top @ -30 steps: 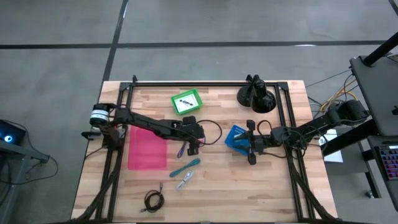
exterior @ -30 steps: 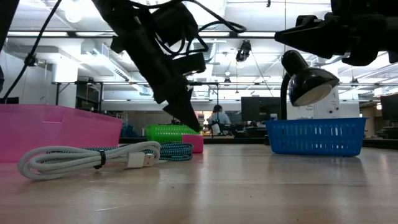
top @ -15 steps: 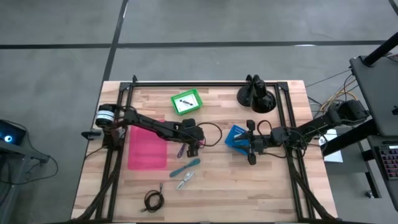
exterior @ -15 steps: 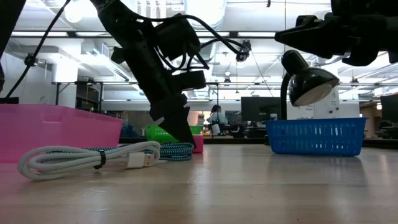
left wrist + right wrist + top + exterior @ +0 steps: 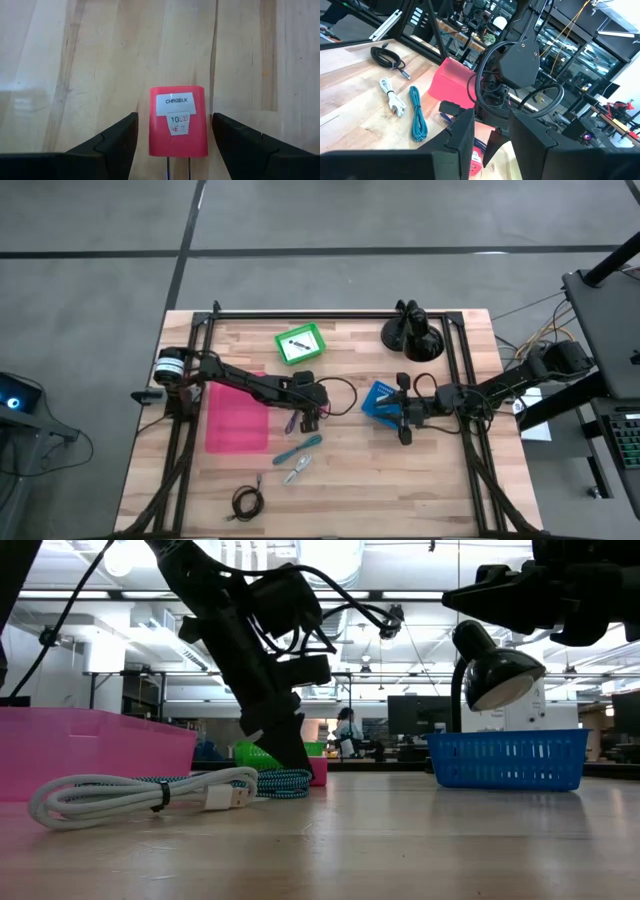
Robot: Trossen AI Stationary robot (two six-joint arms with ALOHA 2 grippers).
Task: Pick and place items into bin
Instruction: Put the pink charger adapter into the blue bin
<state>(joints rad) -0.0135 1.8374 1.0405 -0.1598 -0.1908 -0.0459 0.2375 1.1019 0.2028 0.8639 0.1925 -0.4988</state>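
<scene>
My left gripper is open and low over the table, right of the pink bin. Its fingers stand on either side of a small pink-red block with a white label; a gap shows on both sides. The block lies flat on the wood. The purple cable lies just left of that gripper. The teal cable, white cable and black coiled cable lie nearer the near edge. My right gripper is open and hovers above the blue basket.
A green bin with a small item inside stands toward the far edge. A black desk lamp stands at the far right. Black frame rails run along both sides of the table. Bare wood lies at the near right.
My left gripper has come down toward the table, its fingers dropping around the pink-red block, and has then kept still. The block and the other items have not moved.
</scene>
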